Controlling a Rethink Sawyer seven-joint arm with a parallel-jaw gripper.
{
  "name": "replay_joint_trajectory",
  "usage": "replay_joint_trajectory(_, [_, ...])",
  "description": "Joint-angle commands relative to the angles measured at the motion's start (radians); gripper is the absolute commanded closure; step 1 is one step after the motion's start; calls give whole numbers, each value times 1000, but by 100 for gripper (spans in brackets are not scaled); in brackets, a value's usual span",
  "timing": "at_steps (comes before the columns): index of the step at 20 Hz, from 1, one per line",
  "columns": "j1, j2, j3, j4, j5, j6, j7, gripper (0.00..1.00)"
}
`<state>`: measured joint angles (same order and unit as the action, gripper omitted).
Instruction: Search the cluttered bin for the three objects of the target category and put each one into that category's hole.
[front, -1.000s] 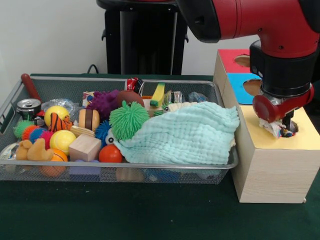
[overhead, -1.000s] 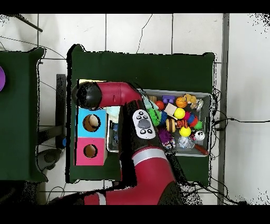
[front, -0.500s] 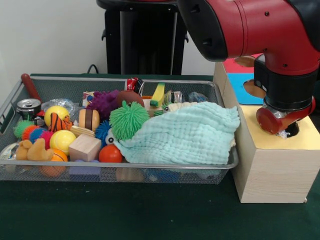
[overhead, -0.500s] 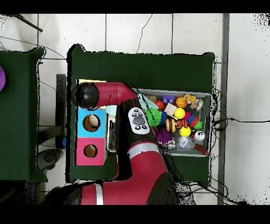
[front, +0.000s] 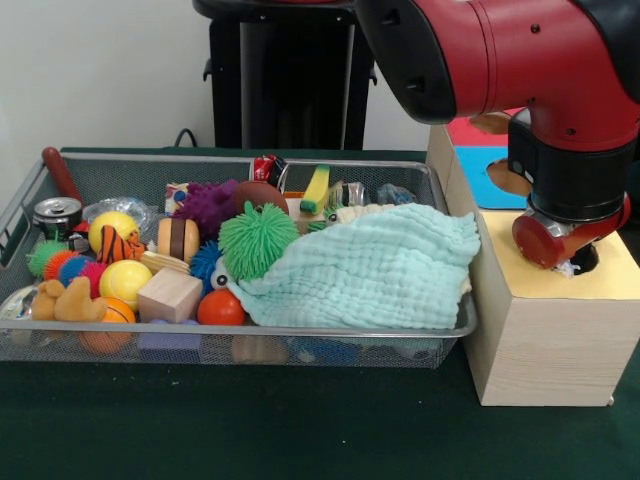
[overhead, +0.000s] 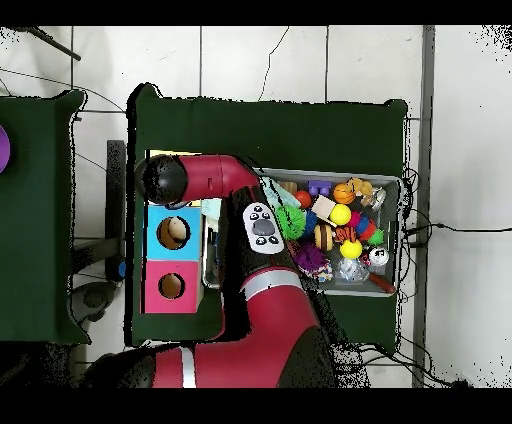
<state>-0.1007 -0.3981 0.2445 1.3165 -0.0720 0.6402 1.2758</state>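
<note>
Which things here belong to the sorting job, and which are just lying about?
Job: gripper down at the yellow hole, a pale scrap showing under it; wooden box; wire bin.

Lying about: mint cloth, green spiky ball, wooden block, can.

dark green table cover (front: 250, 420), black stand (front: 285, 90), white tiled floor (overhead: 300, 60)

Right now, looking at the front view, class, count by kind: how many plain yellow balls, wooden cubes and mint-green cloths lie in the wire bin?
Yellow balls: 2
Wooden cube: 1
Mint-green cloth: 1
Total: 4
</note>
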Motion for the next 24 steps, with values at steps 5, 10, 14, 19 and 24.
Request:
replay_joint_trajectory(5, [-2, 121, 18, 27, -77, 133, -17, 0])
replay_joint_trajectory(10, [-1, 119, 19, 23, -75, 144, -23, 0])
replay_joint_trajectory(14, [0, 120, 19, 17, -76, 148, -22, 0])
replay_joint_trajectory(19, [-4, 97, 10, 33, -80, 91, 2, 0])
replay_joint_trajectory(24, [-52, 4, 59, 98, -80, 104, -81, 0])
